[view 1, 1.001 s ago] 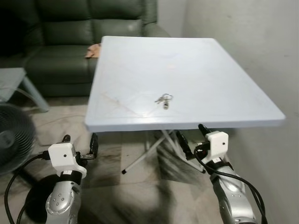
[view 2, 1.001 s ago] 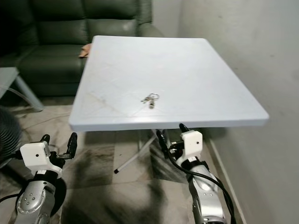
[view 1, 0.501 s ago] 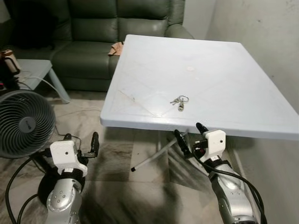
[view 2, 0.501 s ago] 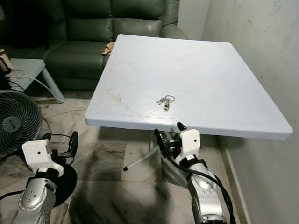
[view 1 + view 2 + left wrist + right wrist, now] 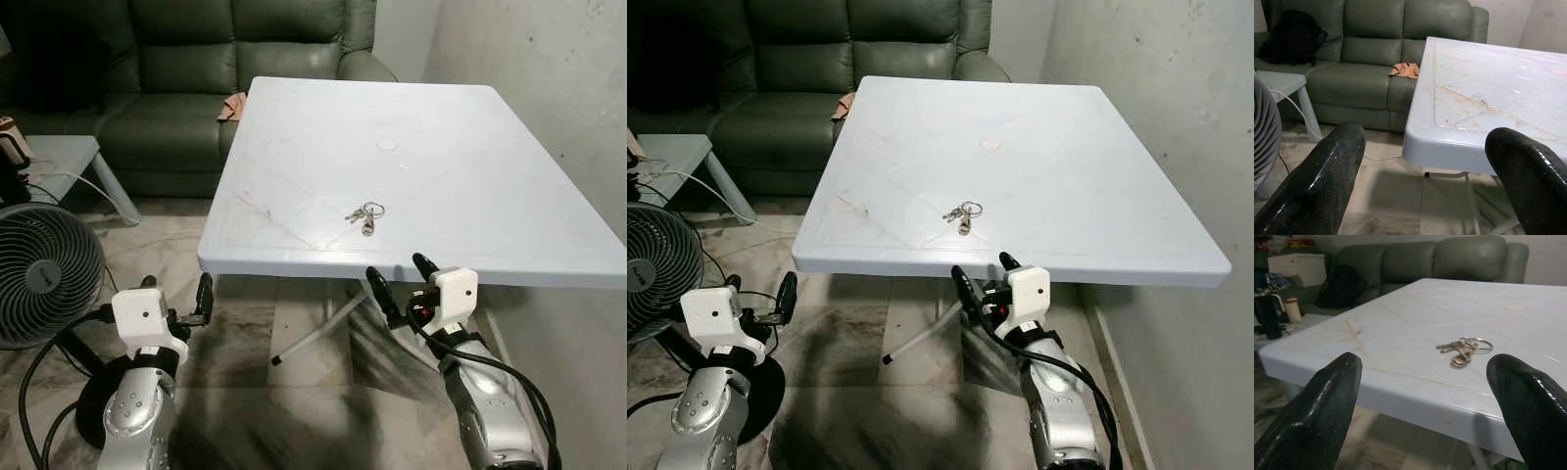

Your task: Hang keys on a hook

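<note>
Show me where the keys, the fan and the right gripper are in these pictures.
keys [image 5: 363, 214]: left eye view, on the bunch beside its ring.
fan [image 5: 44, 274]: left eye view, on the round front grille.
right gripper [image 5: 402, 281]: left eye view, midway between the two black fingertips, below the table edge.

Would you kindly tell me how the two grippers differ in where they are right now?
The right gripper sits just under the white table's near edge, facing the keys. The left gripper hangs out past the table's left corner, above the floor, far from the keys. Both are open and empty.
</note>
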Motion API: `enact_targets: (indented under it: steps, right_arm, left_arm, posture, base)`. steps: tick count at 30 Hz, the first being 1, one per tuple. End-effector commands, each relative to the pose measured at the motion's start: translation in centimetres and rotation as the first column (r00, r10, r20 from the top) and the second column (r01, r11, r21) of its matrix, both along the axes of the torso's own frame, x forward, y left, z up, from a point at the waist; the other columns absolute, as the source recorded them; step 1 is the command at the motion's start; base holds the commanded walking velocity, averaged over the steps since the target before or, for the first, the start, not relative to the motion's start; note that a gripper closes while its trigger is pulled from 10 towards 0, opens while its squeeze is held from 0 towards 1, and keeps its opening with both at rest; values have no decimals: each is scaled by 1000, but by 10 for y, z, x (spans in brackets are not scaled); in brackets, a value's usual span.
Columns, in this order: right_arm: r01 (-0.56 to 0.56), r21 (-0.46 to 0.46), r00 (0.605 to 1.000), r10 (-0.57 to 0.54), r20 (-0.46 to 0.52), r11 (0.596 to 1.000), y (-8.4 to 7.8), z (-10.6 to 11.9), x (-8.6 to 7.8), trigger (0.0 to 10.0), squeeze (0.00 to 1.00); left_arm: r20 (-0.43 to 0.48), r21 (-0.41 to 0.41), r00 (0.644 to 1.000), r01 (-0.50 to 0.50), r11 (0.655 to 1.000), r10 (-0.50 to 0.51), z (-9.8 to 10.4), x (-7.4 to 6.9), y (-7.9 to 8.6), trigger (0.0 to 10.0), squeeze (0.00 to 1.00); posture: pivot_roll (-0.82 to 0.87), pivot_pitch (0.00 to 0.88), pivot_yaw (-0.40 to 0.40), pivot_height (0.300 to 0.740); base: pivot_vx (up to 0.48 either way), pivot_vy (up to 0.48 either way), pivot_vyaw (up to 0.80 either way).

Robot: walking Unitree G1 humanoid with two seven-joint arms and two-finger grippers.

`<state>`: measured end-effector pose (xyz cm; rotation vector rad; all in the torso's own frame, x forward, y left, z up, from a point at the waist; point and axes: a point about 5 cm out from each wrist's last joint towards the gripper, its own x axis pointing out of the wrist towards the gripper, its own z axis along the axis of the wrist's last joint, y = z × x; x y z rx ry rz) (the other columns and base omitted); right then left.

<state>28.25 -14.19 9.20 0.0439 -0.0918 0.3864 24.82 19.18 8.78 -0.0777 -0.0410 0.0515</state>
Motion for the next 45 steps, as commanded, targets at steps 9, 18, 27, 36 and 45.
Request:
enact_targets:
  steps: [9, 18, 27, 36, 45]
  right_arm:
    - [-11, 12, 1000, 11, 8, 1000, 3, 4, 0, 10000, 0]
    - [-12, 17, 1000, 12, 7, 1000, 4, 4, -1, 10000, 0]
    - [-12, 16, 1000, 12, 6, 1000, 3, 4, -2, 10000, 0]
    - [-14, 15, 1000, 14, 3, 1000, 3, 4, -2, 10000, 0]
    - [-20, 12, 1000, 20, -4, 1000, 3, 3, -3, 10000, 0]
  left_arm:
    - [13, 1, 1000, 11, 1000, -11, 5, 0, -1, 10000, 0]
    - [12, 2, 1000, 17, 1000, -17, 5, 1, -1, 10000, 0]
    - [12, 0, 1000, 23, 1000, -23, 5, 1, -3, 10000, 0]
    - [7, -2, 1000, 26, 1000, -26, 4, 1, -4, 10000, 0]
    - [2, -9, 1000, 26, 1000, -26, 3, -1, -8, 10000, 0]
  posture:
    - [-50, 0, -26, 740]
    - [-55, 0, -21, 740]
    - [-56, 0, -21, 740]
    - [-56, 0, -24, 740]
    - [-56, 0, -25, 740]
  base:
    - [101, 0, 0]
    - [327, 0, 0]
    - [333, 0, 0]
    - [335, 0, 0]
    - [270, 0, 0]
